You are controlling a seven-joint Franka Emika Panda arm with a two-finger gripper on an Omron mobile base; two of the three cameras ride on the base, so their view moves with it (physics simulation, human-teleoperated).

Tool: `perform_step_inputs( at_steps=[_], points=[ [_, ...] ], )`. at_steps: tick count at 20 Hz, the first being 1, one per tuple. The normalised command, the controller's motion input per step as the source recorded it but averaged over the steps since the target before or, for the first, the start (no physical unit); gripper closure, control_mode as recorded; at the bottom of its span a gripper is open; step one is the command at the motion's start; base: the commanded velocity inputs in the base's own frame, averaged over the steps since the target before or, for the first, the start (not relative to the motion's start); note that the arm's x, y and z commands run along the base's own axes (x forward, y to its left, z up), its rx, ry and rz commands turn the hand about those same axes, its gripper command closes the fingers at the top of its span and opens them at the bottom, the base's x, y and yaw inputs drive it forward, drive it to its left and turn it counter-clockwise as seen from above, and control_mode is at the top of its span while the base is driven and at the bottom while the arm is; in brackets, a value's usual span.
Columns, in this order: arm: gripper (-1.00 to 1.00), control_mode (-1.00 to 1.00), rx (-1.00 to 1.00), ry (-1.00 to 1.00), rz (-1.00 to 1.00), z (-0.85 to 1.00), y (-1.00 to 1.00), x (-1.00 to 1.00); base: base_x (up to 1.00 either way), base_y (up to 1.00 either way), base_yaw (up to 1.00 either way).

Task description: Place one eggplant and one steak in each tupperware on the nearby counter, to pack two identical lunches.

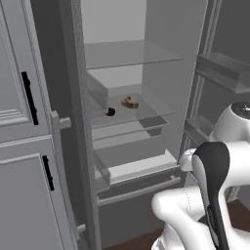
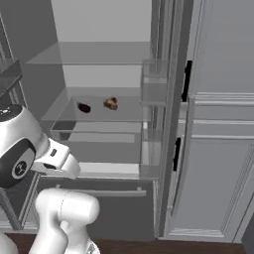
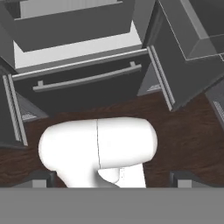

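Open fridge (image 1: 161, 73) – eggplant (image 1: 111, 112), steak (image 1: 130, 102) apart on glass shelf (image 1: 151, 110); hand (image 3: 109, 183) released; no legible writing.

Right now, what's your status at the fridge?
Gripper open, empty, aimed down at the floor. One eggplant and a brownish piece on the glass shelf. Doors open, path clear.

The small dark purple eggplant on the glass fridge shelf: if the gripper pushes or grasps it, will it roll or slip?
The eggplant looks rounded and glossy, so it would probably roll on the smooth glass shelf if nudged. Its sheen suggests the fingers could slip. It looks small, so likely light.
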Motion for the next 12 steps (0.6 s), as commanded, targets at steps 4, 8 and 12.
perform_step_inputs(
  at_steps=[4,8,12],
  points=[
    [-1.00,1.00,0.00,0.00,0.00,0.00,0.00,0.00,0.74,0.00,0.01],
    [-1.00,1.00,0.00,0.00,0.00,0.00,0.00,0.00,0.28,0.00,0.05],
    [-1.00,-1.00,0.00,0.00,0.02,-0.04,0.00,0.28,0.02,0.00,0.04]
  ],
)
